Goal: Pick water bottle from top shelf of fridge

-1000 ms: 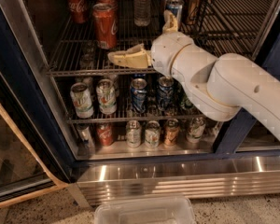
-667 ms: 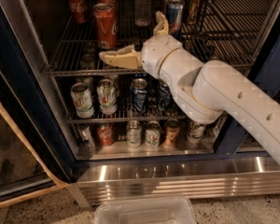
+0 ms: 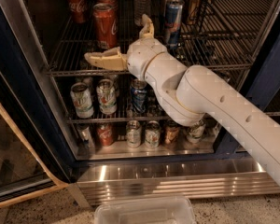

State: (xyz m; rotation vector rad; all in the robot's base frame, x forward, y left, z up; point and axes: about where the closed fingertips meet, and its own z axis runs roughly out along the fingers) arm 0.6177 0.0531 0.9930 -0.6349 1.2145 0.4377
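The water bottle stands at the back middle of the top shelf of the fridge; its ribbed clear body shows and its cap is cut off by the frame's top edge. My gripper is open wide at the shelf's front, just in front of and below the bottle. One finger points left over the front rail. The other finger points up towards the bottle's base. It holds nothing.
Red cola cans stand left of the bottle, and a tall blue-silver can stands right of it. The lower racks hold several cans. A clear plastic bin lies on the floor. The glass door is open at left.
My arm has swung left along the front of the top shelf. The gripper has stayed open and empty. The cans and the bottle have not moved.
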